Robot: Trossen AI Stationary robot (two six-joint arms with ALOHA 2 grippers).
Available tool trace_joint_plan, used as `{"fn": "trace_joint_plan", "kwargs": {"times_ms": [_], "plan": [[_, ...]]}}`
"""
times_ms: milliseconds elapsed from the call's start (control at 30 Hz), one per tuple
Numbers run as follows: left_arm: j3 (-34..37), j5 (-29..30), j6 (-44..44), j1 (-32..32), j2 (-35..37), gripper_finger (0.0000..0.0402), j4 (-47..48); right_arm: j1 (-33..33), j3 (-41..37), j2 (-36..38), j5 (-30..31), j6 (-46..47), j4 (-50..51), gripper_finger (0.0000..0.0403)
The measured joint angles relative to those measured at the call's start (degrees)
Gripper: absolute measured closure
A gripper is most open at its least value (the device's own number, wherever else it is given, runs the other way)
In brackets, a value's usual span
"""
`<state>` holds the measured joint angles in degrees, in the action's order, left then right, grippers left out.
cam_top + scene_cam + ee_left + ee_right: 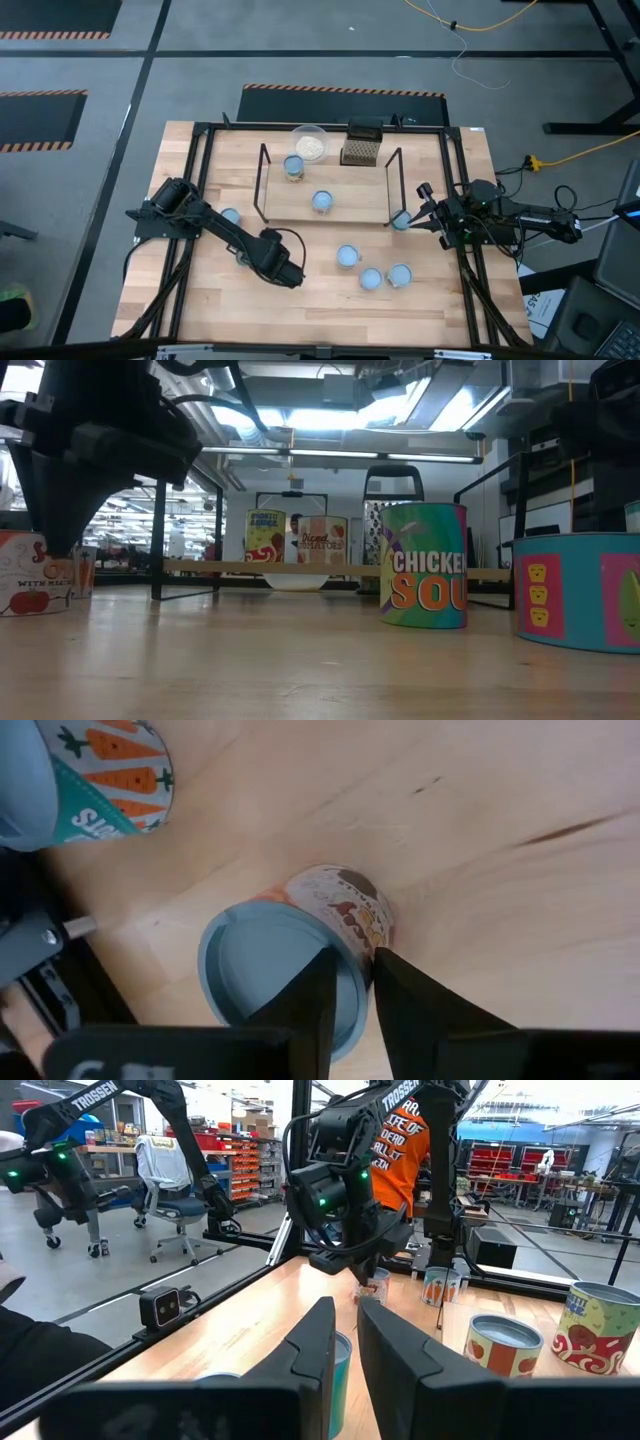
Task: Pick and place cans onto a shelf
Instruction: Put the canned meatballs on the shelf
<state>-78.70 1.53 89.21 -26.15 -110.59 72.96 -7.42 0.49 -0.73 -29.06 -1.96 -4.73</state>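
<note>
Several cans with pale blue tops show in the high view. Two cans (pixel 293 167) (pixel 322 201) stand on the light-wood shelf (pixel 350 205), which has black wire frames at its ends. One can (pixel 230 217) stands left of the shelf and three (pixel 347 256) (pixel 370 279) (pixel 399 275) stand in front of it. My left gripper (pixel 285 270) is near the table's front, shut on a can (pixel 270 965). My right gripper (pixel 412 215) is by the shelf's right end, partly open above another can (pixel 400 220). My left gripper pinches the can's top rim (pixel 350 942) from above, pointing down. One finger (pixel 310 1005) lies over the pale blue top and the other (pixel 420 1010) is outside the labelled wall. The can stays upright and seems to stand on the table. My right gripper has nothing between its two fingers. Both fingers are in the air, above the teal can. The teal can rests on the table.
A clear bowl (pixel 309 143) and a dark mesh box (pixel 362 148) stand behind the shelf. A carrot-labelled can (pixel 110 775) stands close to my left gripper. In the low view, three cans (pixel 425 565) (pixel 580 590) stand near the front. A black frame (pixel 200 150) rims the table.
</note>
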Motion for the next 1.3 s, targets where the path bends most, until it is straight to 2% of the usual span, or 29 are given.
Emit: {"fn": "trace_joint_plan", "kwargs": {"times_ms": [167, 333, 433, 667, 933, 1033, 1300], "plan": [[0.0, -0.6, -1.3, 0.0, 0.1, 0.0389, -0.8, 0.0, 0.0, 0.0, 0.0, 0.0, 0.0, 0.0350], [-0.8, -1.1, -4.6, 0.0, 0.0, 0.0393, -1.4, 0.0, 0.0, 0.0, 0.0, 0.0, 0.0, 0.0350], [-3.0, -2.7, -10.7, 0.0, -0.1, 0.0397, -2.8, 0.0, 0.0, 0.0, 0.0, 0.0, 0.0, 0.0350], [-12.7, -1.5, -28.1, 0.0, -0.1, 0.0398, -4.7, 0.0, 0.0, 0.0, 0.0, 0.0, 0.0, 0.0350], [-24.7, 8.8, -49.0, 1.9, 0.0, 0.0399, -6.4, 0.0, 0.0, 0.0, 0.0, 0.0, 0.0, 0.0350], [-27.1, 11.7, -54.9, 3.7, 0.0, 0.0399, -6.1, 0.0, 0.0, 0.0, 0.0, 0.0, 0.0, 0.0350], [-27.8, 12.0, -67.2, 10.0, 0.0, 0.0399, -1.8, 0.0, 0.0, 0.0, 0.0, 0.0, 0.0, 0.0350]]}}
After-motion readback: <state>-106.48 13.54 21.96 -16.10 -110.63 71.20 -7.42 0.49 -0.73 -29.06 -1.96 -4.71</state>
